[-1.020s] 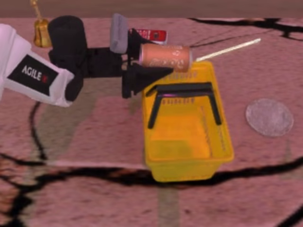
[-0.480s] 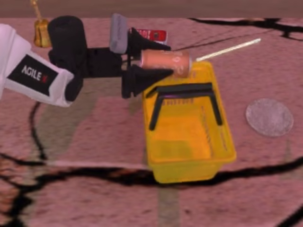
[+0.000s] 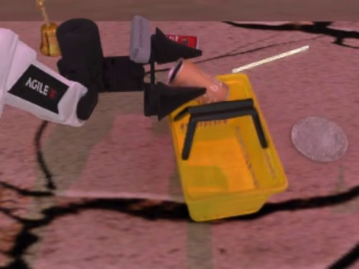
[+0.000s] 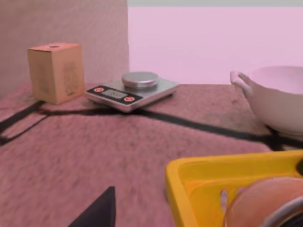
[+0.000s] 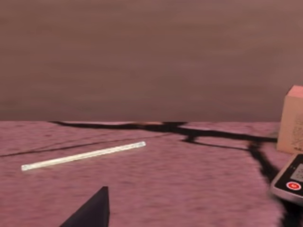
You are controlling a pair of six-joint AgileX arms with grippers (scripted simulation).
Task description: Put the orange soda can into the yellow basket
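Fingers (image 3: 171, 95) of the left gripper (image 3: 175, 73) stand spread, one on each side of the small orange-copper cylindrical soda can (image 3: 197, 84), and appear no longer to clamp it; whether either pad touches the can cannot be told. The can lies tilted, its silver-rimmed end toward the gripper and its other end dipping over the far rim of the large rectangular bright yellow plastic basket (image 3: 269, 162), just behind the black folding handle (image 3: 221, 112). In the left wrist view the can (image 4: 265, 203) shows low inside the yellow wall (image 4: 184, 189). The step in hand is judged to be the release, with the can tipping into the basket near the table's middle. The next move calls for the left arm to back clear toward the table's left edge without catching the basket rim or handle, then a check that the can has settled on the basket floor. The right arm is parked outside the top view, with only one dark finger (image 5: 90, 213) visible in its wrist view.
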